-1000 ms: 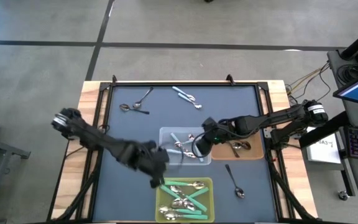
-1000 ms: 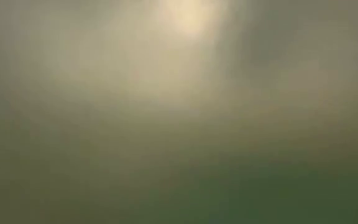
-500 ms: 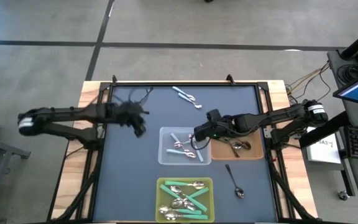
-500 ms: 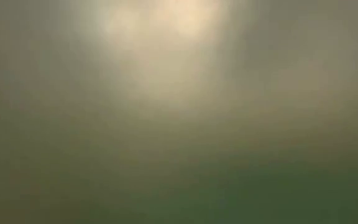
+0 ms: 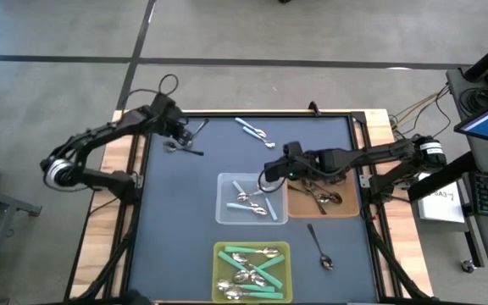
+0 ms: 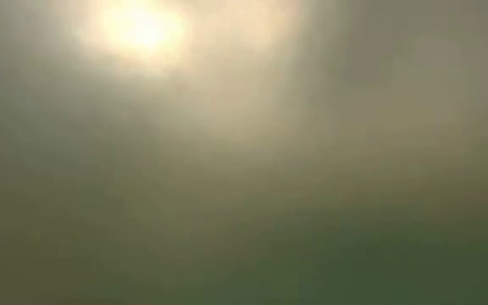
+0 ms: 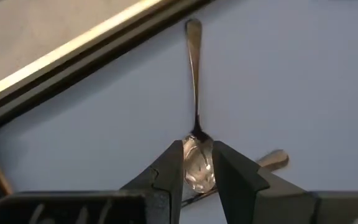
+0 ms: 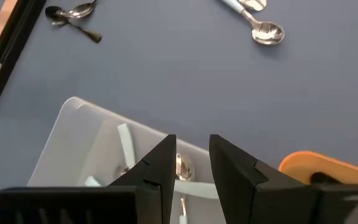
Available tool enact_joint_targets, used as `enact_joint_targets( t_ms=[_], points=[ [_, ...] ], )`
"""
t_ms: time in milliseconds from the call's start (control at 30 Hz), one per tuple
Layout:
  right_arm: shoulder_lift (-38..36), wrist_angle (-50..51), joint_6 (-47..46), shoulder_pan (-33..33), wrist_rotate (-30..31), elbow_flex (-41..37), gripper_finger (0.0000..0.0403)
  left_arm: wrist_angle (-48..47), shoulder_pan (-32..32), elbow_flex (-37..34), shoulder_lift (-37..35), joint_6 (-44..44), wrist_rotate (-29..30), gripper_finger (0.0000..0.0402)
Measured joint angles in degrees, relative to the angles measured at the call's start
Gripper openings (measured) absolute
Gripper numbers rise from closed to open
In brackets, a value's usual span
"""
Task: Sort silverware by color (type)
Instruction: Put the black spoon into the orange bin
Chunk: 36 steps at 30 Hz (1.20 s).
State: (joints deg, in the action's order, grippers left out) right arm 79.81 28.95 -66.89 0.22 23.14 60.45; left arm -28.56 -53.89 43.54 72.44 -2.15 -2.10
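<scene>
Left claw (image 5: 179,133) has swung to the bench's far-left corner, fingers apart astride a dark spoon (image 7: 196,118); right claw (image 5: 271,176) parted, empty, over clear bin (image 5: 227,213).

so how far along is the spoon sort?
Done: teal spoons in the yellow-green bin, light-blue ones in the clear bin, some in the brown bin. In hand: left gripper over two dark-handled spoons. Left: those, the light-blue pair, one dark spoon.
</scene>
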Motion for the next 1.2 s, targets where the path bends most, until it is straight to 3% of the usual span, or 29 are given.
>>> enact_joint_targets(
  t_ms=[700, 1033, 1200],
  points=[
    [0.0, 0.2, 6.2, -6.1, -0.2, 0.0, 0.0089, 1.0, 0.2, 13.3, 27.0, 6.5, -1.6, 0.0068],
    [0.0, 0.3, 6.5, -6.2, -0.2, 0.0, 0.0089, 1.0, 0.2, 14.0, 31.7, 7.2, -0.1, 0.0067],
    [0.0, 0.3, 6.5, -6.2, -0.6, 0.0, 0.0089, 1.2, 0.2, 13.9, 31.6, 7.7, 0.3, 0.0034]
  ],
)
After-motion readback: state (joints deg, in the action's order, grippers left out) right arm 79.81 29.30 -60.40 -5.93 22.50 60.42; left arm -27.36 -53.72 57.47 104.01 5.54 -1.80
